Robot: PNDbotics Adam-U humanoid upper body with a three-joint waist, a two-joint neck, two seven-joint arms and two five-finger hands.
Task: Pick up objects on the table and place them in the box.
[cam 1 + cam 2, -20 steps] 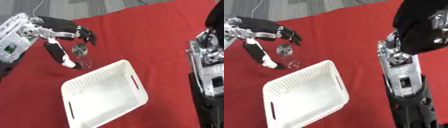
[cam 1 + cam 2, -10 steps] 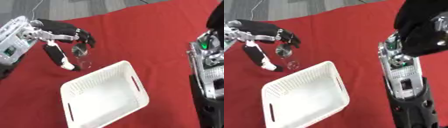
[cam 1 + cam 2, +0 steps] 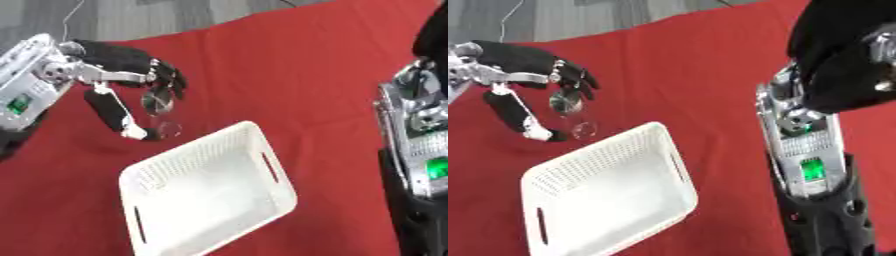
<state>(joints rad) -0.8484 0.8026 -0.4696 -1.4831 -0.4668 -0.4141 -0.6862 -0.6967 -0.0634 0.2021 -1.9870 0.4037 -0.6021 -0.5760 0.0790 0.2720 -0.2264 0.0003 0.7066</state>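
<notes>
A clear glass piece lies on the red cloth, showing a round shiny disc [image 3: 157, 102] and a clear ring [image 3: 169, 129] nearer the box. My left hand [image 3: 122, 62] comes in from the upper left. Its black fingers [image 3: 173, 82] curve over the disc, and the thumb [image 3: 112, 114] stretches down past it, its tip beside the ring. The glass sits in the gap between fingers and thumb; I cannot tell whether they touch it. The white perforated box [image 3: 185, 148] stands empty just below the glass. My right forearm [image 3: 802, 145] shows at the right; its hand is in view above it.
The red cloth [image 3: 289, 65] covers the table, with grey floor beyond its far edge at the top. My right forearm, with a green light on it, stands along the right side, well apart from the box's right wall.
My left hand has lowered toward the glass, so its fingers now hang over the disc. The glass and the box have stayed in place.
</notes>
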